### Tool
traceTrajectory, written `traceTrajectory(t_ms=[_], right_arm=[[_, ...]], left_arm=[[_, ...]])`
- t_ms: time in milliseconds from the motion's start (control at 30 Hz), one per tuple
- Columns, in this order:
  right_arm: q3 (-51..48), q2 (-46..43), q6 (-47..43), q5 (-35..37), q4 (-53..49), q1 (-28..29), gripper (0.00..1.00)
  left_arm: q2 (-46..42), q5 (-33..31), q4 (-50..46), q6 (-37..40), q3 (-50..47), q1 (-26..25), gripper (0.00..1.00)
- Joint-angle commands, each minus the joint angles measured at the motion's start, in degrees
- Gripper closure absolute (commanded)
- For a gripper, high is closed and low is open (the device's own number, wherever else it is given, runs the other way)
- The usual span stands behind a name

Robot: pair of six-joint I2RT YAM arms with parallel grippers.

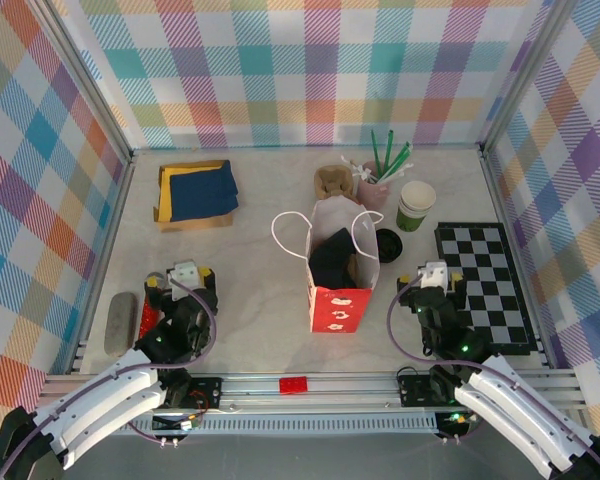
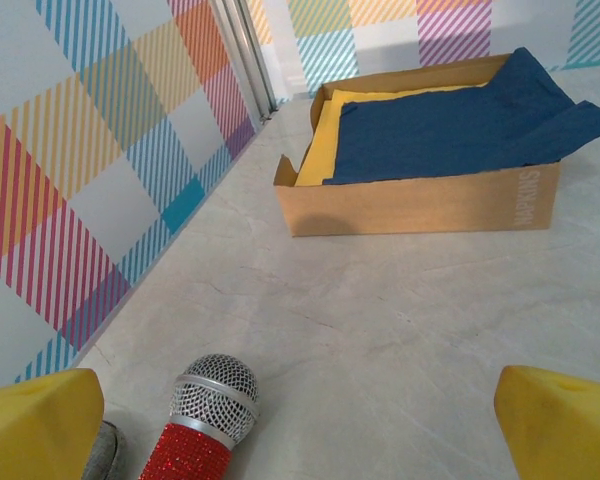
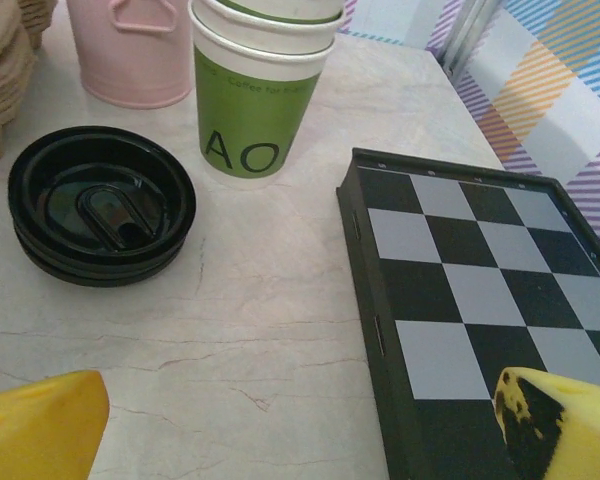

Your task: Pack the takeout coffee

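Left gripper [image 1: 180,288]: near-left part of the worktop, well above the surface. In its wrist view the yellow fingertips [image 2: 40,425] sit at opposite lower corners, so the jaws are spread wide with nothing between them. A red glitter microphone [image 2: 208,425] lies just below it, its silver mesh head toward the far edge. A grey oblong object [image 1: 120,322] lies beside that, close to the left edge.

Right gripper [image 1: 432,285]: near-right part, at the left edge of the chessboard [image 3: 460,290]. Also released, fingers far apart and empty, one fingertip over the board.

Dark blue napkin: down inside the open mouth of the red-and-white paper bag [image 1: 338,308], which stands upright at the worktop's centre. Both grippers are well apart from it.

Far edge, right of centre:
- brown cup carrier [image 1: 332,181]
- pink cup of green straws [image 1: 373,192]
- stack of light-green cups [image 3: 265,95] marked "AO"
- stack of black lids [image 3: 100,205] just beside those cups, on their near-left

Far-left corner: cardboard napkin box [image 2: 420,200] holding blue and yellow napkins.
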Motion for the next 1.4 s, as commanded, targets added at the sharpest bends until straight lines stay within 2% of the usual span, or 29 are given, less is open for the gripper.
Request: traceTrajectory(t_ms=[0,300,500,833,867,1367], right_arm=[[-0.6,-0.3,0.5,0.9,5.2,-1.4,0.01],[-1.2,5.4,-0.4,-5.6,12.7,-8.8,0.01],[-1.1,9.6,-1.0,-6.0,17.4,-9.6,0.01],[-3.3,10.7,-2.9,-6.6,25.2,-12.0,0.01],[-3.3,11.0,-2.9,-8.5,25.6,-12.4,0.01],[-4.5,16.4,-4.5,-12.2,35.4,-16.5,0.01]], left_arm=[[0.2,1.6,4.3,0.6,-0.8,2.0,0.00],[2.6,4.5,7.8,1.0,-1.0,4.6,0.00],[2.4,5.1,11.0,2.1,-2.1,5.5,0.00],[2.6,5.5,14.8,2.7,-3.2,7.1,0.00],[2.6,5.7,15.2,2.8,-3.3,7.2,0.00],[2.3,5.9,22.1,4.2,-5.8,8.8,0.00]])
